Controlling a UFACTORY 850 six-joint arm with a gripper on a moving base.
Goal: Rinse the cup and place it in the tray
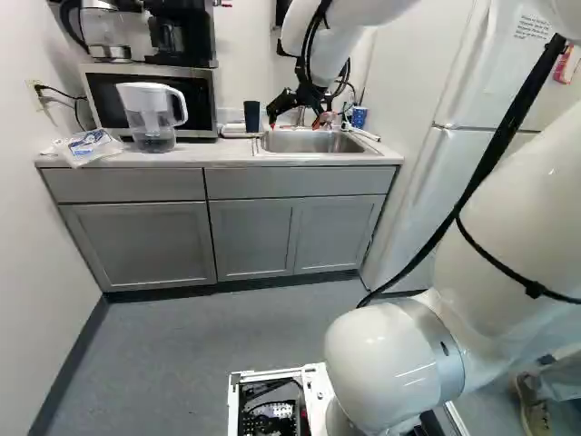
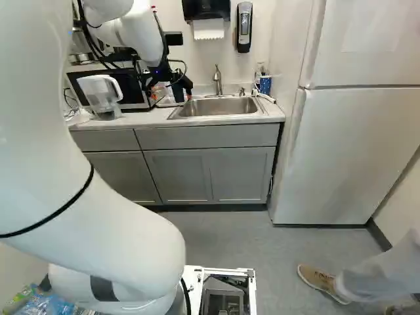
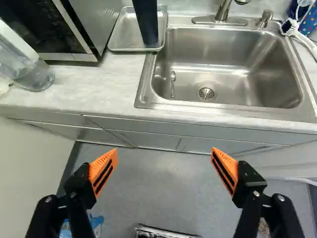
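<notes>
A: Start at the left, in the left base view. What do you see?

B: A bag (image 1: 86,145) on the worktop (image 1: 195,156), at its front left corner. Next comes the pitcher (image 1: 152,118), in front of the microwave (image 1: 204,91), which carries the coffee maker (image 1: 181,34).

A: And the cup?

B: The cup (image 3: 145,22) is in the tray (image 3: 119,35), near the tray's front right corner. That tray sits on the worktop between the microwave and the sink (image 3: 228,59).

A: Is the gripper (image 1: 298,120) on it?

B: No. In the wrist view the fingers are spread wide, with nothing pinched. The cup lies ahead of the gap, well apart from both fingers, closer to line with the finger on the pitcher's side.

A: What about the sink?

B: A spoon (image 3: 172,83) lies in it, beside the drain (image 3: 206,92). The tap (image 3: 224,9) stands at its back edge.

A: Farther right?

B: A blue container (image 1: 359,117) near the worktop's back right corner, a white hose (image 3: 300,35) just beside it, then the fridge (image 2: 335,144) past the right edge.
</notes>
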